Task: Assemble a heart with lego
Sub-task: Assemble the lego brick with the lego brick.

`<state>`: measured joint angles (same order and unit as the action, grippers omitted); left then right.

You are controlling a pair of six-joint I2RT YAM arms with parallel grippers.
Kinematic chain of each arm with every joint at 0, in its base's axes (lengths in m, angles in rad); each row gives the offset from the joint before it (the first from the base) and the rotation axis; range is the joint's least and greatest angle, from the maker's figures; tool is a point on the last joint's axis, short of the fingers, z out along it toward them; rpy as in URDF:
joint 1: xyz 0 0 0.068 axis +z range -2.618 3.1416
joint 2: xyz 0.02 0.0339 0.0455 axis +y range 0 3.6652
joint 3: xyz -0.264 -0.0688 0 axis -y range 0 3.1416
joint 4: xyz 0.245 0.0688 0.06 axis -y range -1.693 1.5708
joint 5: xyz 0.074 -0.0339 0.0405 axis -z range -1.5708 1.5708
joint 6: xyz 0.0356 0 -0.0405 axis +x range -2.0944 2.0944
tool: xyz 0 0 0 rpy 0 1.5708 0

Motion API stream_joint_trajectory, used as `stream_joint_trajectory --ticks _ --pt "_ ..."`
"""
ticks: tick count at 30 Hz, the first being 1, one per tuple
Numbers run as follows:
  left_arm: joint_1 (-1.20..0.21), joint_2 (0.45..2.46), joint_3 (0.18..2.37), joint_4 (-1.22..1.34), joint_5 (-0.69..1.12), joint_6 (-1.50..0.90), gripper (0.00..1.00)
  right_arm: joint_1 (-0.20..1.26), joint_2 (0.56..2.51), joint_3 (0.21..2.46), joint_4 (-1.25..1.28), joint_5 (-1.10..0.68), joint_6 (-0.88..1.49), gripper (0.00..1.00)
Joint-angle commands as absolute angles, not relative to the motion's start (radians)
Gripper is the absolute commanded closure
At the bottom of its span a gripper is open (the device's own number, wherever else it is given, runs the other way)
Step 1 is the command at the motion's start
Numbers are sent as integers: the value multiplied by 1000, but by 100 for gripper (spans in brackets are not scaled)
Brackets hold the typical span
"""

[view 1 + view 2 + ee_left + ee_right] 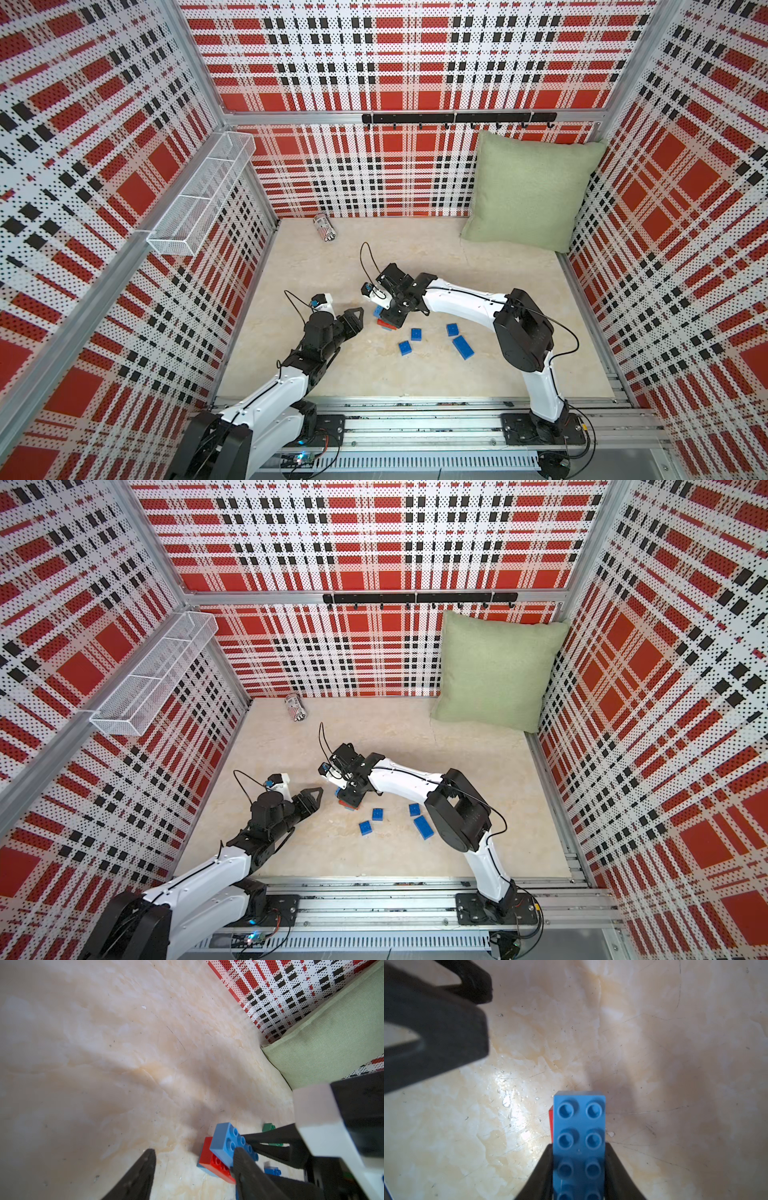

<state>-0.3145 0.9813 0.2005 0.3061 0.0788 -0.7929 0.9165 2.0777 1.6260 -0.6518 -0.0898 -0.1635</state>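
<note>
Entry, right claw (579, 1148): I see jaws clamped on long blue brick (579, 1118), gripping both sides. Brick lies tilted over red brick (208, 1160), mid-table (457, 249), between arms.
Left claw (360, 319): jaws apart, empty, just beside stack; contact I cannot tell.
Loose near right arm: small blue bricks (416, 333), three; second long blue brick (463, 347).
Green brick (268, 1127): behind stack.

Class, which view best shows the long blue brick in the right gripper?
The right wrist view: the long blue brick fills the foreground, between the right gripper's fingers. The left wrist view shows it slanted over a red brick; both top views mostly hide it.
</note>
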Motion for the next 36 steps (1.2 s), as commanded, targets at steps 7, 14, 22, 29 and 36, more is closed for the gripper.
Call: stream_joint_trajectory --ticks 7,14,22,29,36 --pt "-307 987 183 328 83 -790 36 932 2096 1620 -652 -128 -180 64" --pt "-307 988 178 331 83 -790 36 931 2084 1582 -649 -87 -193 64" --pt "-307 990 178 333 84 -792 36 931 2115 1610 -654 -87 -224 64" --pt "-305 973 173 324 81 -790 36 930 2109 1596 -696 -169 -260 64" --pt "-305 979 179 325 83 -791 36 928 2120 1547 -664 -193 -197 65"
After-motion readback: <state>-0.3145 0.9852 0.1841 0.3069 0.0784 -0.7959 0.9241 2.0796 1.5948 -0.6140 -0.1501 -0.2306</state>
